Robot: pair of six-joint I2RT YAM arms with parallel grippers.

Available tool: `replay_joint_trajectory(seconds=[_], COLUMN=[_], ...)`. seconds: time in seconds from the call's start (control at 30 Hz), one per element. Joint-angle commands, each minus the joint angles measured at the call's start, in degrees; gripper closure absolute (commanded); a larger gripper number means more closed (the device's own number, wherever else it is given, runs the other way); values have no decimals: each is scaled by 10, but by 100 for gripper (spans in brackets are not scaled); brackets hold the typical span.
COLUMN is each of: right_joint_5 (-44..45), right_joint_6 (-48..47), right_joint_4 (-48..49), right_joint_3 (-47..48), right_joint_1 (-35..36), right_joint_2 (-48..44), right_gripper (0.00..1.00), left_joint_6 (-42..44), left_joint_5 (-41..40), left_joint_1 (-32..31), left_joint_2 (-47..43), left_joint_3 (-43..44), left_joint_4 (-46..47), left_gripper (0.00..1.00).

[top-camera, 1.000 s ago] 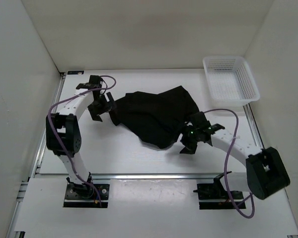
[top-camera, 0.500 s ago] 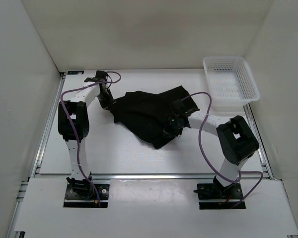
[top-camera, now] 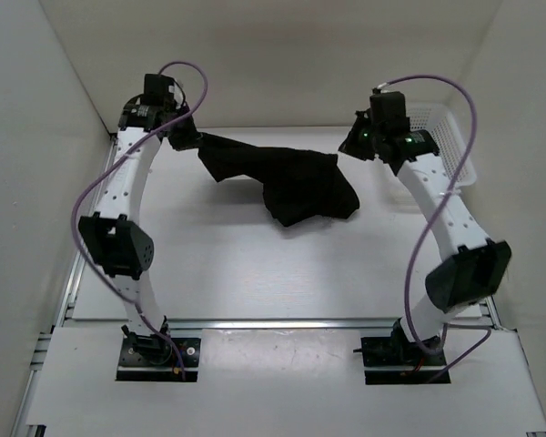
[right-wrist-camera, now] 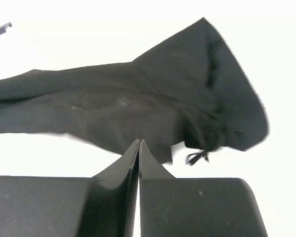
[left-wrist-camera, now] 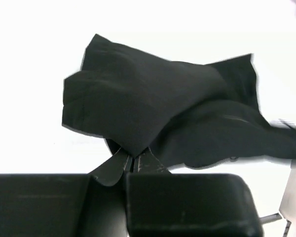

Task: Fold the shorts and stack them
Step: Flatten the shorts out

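The black shorts (top-camera: 296,182) hang stretched between my two raised grippers over the back of the table, and the bulk sags toward the right. My left gripper (top-camera: 184,138) is shut on their left corner. In the left wrist view the fabric (left-wrist-camera: 153,98) narrows down into the closed tips (left-wrist-camera: 132,157). My right gripper (top-camera: 348,147) is shut at the shorts' right corner. In the right wrist view its tips (right-wrist-camera: 139,142) press together at the lower edge of the cloth (right-wrist-camera: 138,108), and a drawstring (right-wrist-camera: 195,157) dangles to the right.
A white mesh basket (top-camera: 460,150) stands at the back right, partly hidden behind my right arm. White walls close in the table on the left, back and right. Both arm bases sit at the near edge.
Both grippers have shut on the shorts and risen toward the back of the table. The shorts went from lying crumpled mid-table to being lifted and drawn out between them.
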Motion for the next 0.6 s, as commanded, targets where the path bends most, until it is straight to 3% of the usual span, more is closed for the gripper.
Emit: replay_joint_trajectory(seconds=[0.0,0.07,0.1,0.13,0.17,0.23,0.27,0.37,0.4,0.43,0.47,0.53,0.57], right_joint_5=[74,94,110,126,142,160,160,73,42,11,-14,-57,-72], right_joint_6=[-93,-102,-102,-102,-94,-77,-68,-33,-23,-7,0,13,14], right_joint_4=[-86,-91,-91,-97,-103,-103,-95,-64,-54,-40,-19,-1,18], right_joint_3=[-4,-59,-92,-164,-203,-281,-348,-411,-432,-438,-438,-431,-422], right_joint_1=[12,27,33,40,53,53,53,53,53,53,53,53,53], right_joint_2=[-91,-145,-166,-187,-232,-278,-312,-327,-322,-314,-313,-291,-281], right_gripper=[100,100,100,100,100,100,94,74,68,58,53,37,31], left_joint_6=[21,11,5,-12,-24,-53,-58,-65,-65,-65,-65,-65,-72], left_joint_5=[-6,-21,-21,-21,-21,-27,-34,-72,-72,-77,-83,-108,-118], left_joint_1=[-6,-22,-46,-58,-69,-97,-97,-82,-73,-58,-52,-39,-33], left_joint_2=[-109,-186,-216,-245,-272,-337,-348,-353,-353,-353,-353,-353,-353], left_joint_3=[-62,-155,-266,-322,-376,-508,-537,-573,-573,-565,-559,-547,-540], left_joint_4=[-29,-1,17,49,62,83,89,83,76,76,66,48,41], left_gripper=[90,90,90,90,59,24,13,14,19,34,41,44,38])
